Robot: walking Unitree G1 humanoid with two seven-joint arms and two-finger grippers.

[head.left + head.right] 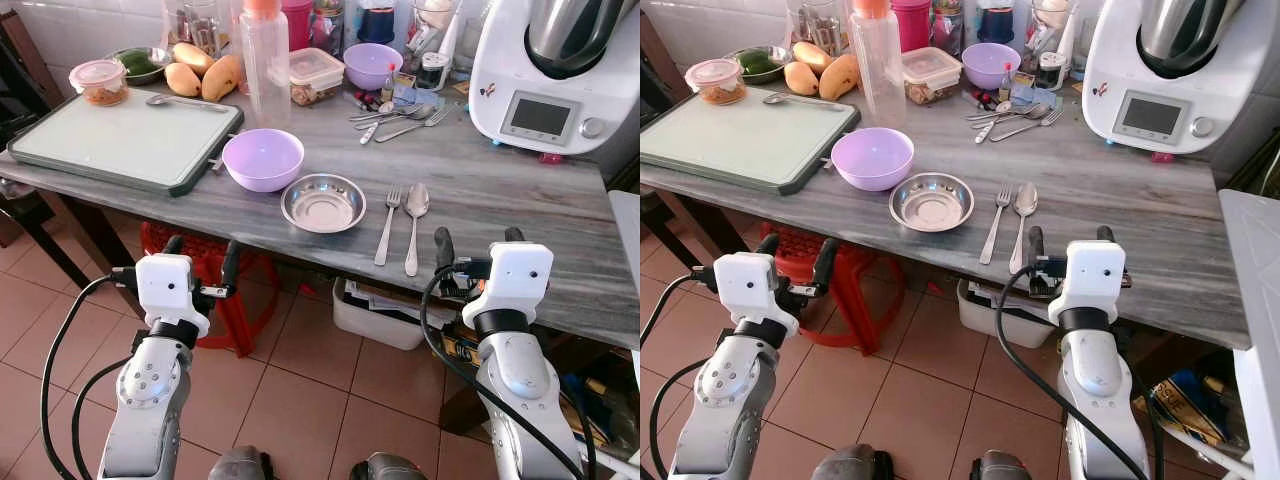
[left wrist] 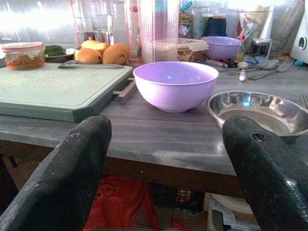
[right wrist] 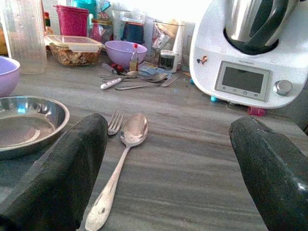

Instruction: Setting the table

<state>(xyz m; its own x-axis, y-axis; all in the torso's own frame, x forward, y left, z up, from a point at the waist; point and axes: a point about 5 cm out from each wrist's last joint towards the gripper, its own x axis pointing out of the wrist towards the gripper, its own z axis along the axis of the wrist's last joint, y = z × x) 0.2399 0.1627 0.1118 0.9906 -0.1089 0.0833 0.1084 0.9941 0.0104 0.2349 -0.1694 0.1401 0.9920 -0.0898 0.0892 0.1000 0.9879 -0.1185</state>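
Note:
On the grey marble table (image 1: pixel 500 200) a purple bowl (image 1: pixel 263 158) stands beside a small steel dish (image 1: pixel 323 202). Right of the dish lie a fork (image 1: pixel 387 226) and a spoon (image 1: pixel 415 225) side by side. My left gripper (image 1: pixel 201 262) hovers open in front of the table's front edge, short of the bowl (image 2: pixel 175 85) and dish (image 2: pixel 257 109). At the front edge, just right of the spoon (image 3: pixel 120 163), my right gripper (image 1: pixel 478 246) is open too, with nothing between its fingers (image 3: pixel 62 178).
A green cutting board (image 1: pixel 125 140) lies at the left. A white kitchen machine (image 1: pixel 555 75) stands at the back right. More cutlery (image 1: pixel 395 118), a second purple bowl (image 1: pixel 372 64), mangoes (image 1: pixel 205 72), a bottle (image 1: pixel 265 60) and food boxes crowd the back. A red stool (image 1: pixel 215 290) and a white box (image 1: pixel 375 315) sit under the table.

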